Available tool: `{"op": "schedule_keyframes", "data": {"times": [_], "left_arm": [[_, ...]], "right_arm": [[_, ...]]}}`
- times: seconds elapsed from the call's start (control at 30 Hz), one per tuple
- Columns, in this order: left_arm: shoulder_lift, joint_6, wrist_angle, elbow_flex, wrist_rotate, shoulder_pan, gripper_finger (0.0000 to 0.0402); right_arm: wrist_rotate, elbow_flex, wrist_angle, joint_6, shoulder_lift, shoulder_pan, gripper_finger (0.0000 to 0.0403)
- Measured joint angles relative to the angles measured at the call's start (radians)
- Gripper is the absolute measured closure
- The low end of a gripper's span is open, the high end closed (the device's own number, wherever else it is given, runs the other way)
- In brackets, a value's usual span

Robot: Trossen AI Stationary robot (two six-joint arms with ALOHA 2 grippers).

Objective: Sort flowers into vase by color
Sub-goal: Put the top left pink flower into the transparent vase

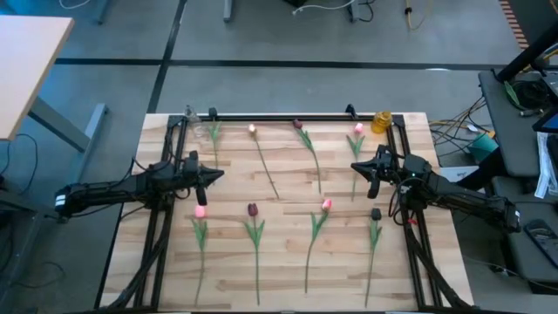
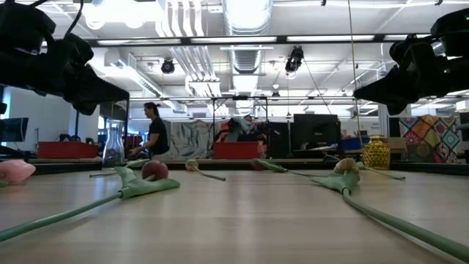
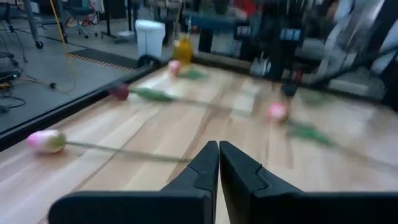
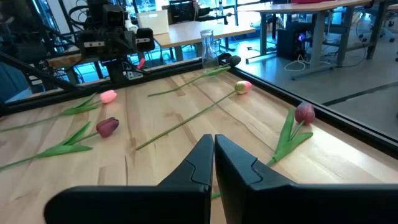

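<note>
Left gripper (image 1: pixel 213 174) hovers over the table's left side with its fingers pressed together, holding nothing; the left wrist view shows the two fingers (image 3: pixel 205 168) meeting tip to tip.

Clear vase (image 1: pixel 198 127) stands at the far left corner. Eight tulips lie flat on the table (image 1: pixel 288 279), none in a vase yet — task looks unstarted.

Far row, left to right:
- green stem (image 1: pixel 215 135) just beside the clear vase, head not made out
- pale pink tulip (image 1: pixel 252 130) with a long bare stem
- maroon tulip (image 1: pixel 298 126)
- pink tulip (image 1: pixel 357 129) near the yellow vase (image 1: pixel 381 121) at the far right corner

Near row, left to right:
- pink head (image 1: pixel 200 211), just below the left gripper
- maroon head (image 1: pixel 252 209)
- pink head (image 1: pixel 327 205)
- dark head (image 1: pixel 376 213), colour hard to tell

Right gripper (image 1: pixel 370 173) hovers over the table's right side, likewise closed and empty; its fingers (image 4: pixel 202 165) touch in the right wrist view.

Handling, by judgement: very light, stems thin and probably springy, so they may roll or pivot when pinched. Heads look soft — avoid squeezing them. Best hold is likely mid-stem, on the bare stretch below the leaves, so the flower hangs balanced. A flat stem leaves little to grip; fingers must straddle it and touch the wood.
</note>
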Motion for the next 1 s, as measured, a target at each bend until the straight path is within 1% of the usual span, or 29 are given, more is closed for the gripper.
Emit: {"op": "schedule_keyframes", "data": {"times": [0.07,0.17,0.23,0.3,0.4,0.5,0.6,0.67,0.77,0.87,1.0], "left_arm": [[0.000,-0.124,0.083,0.000,-0.007,0.000,0.0402],[0.002,-0.284,0.196,0.002,-0.083,0.001,0.0402],[0.009,-0.321,0.282,0.002,-0.107,0.001,0.0402],[0.025,-0.324,0.345,0.004,-0.101,0.003,0.0402],[0.068,-0.370,0.296,0.047,-0.100,0.002,0.0402],[0.154,-0.416,0.124,0.145,-0.138,0.002,0.0402],[0.291,-0.473,-0.080,0.275,-0.181,0.002,0.0402],[0.398,-0.513,-0.152,0.354,-0.184,0.002,0.0402],[0.573,-0.575,-0.151,0.446,-0.184,0.002,0.0402],[0.763,-0.671,-0.113,0.525,-0.185,0.002,0.0402],[1.014,-0.786,-0.119,0.651,-0.235,0.018,0.0402]], "right_arm": [[0.000,0.000,0.000,0.000,0.000,0.000,0.0394],[0.000,0.000,0.000,0.000,0.000,0.000,0.0394],[0.000,0.000,0.000,0.000,0.000,0.000,0.0394],[0.000,0.000,0.000,0.000,0.000,0.000,0.0394],[0.000,0.000,0.000,0.000,0.000,0.000,0.0394],[0.000,0.000,0.000,0.000,0.000,0.000,0.0394],[0.000,0.000,0.000,0.000,0.000,0.000,0.0394],[0.000,0.000,0.000,0.000,0.000,0.000,0.0394],[0.000,0.000,0.000,0.000,0.000,0.000,0.0394],[0.000,0.000,0.000,0.000,0.000,0.000,0.0394],[0.000,0.000,0.000,0.000,0.000,0.000,0.0394]]}}
